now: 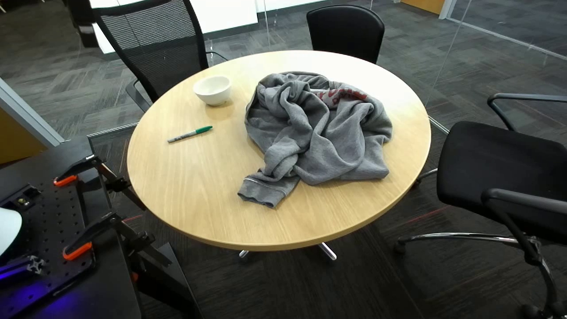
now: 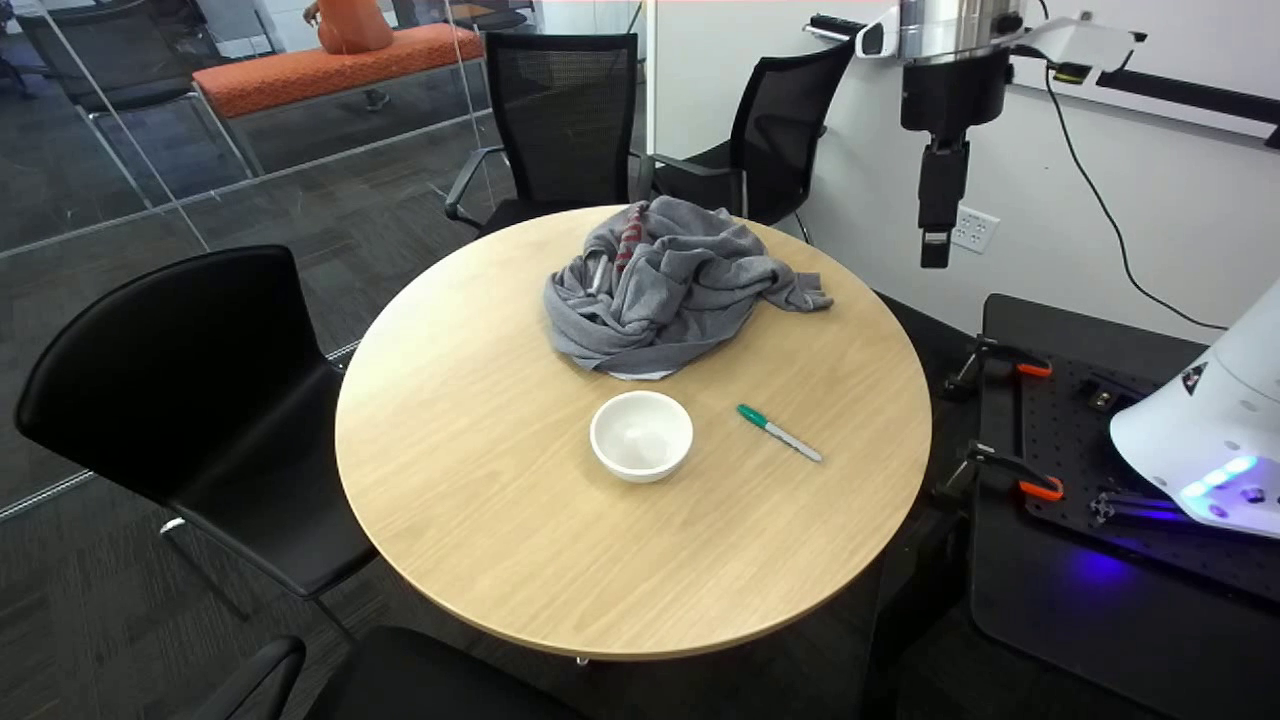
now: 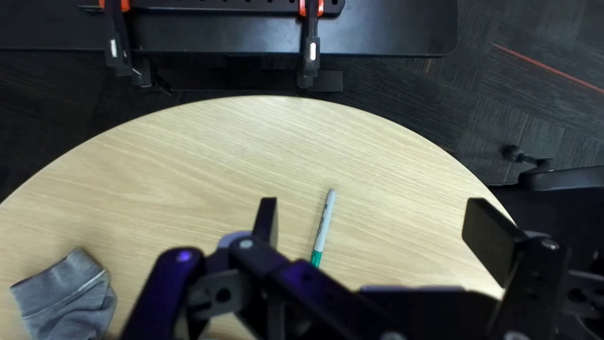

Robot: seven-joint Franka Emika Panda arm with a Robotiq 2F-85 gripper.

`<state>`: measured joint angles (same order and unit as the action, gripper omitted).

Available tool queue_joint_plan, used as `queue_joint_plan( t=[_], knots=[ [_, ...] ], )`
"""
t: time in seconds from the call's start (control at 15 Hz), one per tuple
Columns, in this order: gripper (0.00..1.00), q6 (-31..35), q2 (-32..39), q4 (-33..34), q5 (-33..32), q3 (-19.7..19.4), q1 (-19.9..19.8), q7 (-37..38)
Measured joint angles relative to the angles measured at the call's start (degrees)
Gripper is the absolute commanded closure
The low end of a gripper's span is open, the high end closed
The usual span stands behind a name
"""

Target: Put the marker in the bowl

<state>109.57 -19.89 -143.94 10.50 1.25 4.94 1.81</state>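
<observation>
A grey marker with a green cap lies on the round table in both exterior views (image 1: 189,134) (image 2: 780,433). It also shows in the wrist view (image 3: 324,224), where part of its green cap is hidden behind the gripper. A white bowl stands upright near the marker in both exterior views (image 1: 213,90) (image 2: 641,437); its inside looks empty. The bowl does not show in the wrist view. My gripper (image 3: 373,222) is open with nothing between its fingers. In an exterior view the gripper (image 2: 937,245) hangs high, pointing down, beside the table, apart from marker and bowl.
A crumpled grey sweatshirt lies on the round table in both exterior views (image 1: 319,128) (image 2: 670,285); its cuff shows in the wrist view (image 3: 66,297). The wooden table (image 1: 186,190) is ringed by black chairs. The robot's black stand (image 2: 1060,590) has orange-tipped clamps.
</observation>
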Motion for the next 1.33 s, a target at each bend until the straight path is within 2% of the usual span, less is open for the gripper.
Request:
queue_joint_plan(
  t=[0.2,0.8,1.33],
  knots=[
    [0.0,2.5,2.0,-0.1,0.0,0.7,0.0,1.0],
    [0.0,17.9,8.4,-5.1,0.0,2.2,0.0,5.5],
    [0.0,25.7,14.2,-7.3,0.1,2.1,-0.1,5.5]
  ],
)
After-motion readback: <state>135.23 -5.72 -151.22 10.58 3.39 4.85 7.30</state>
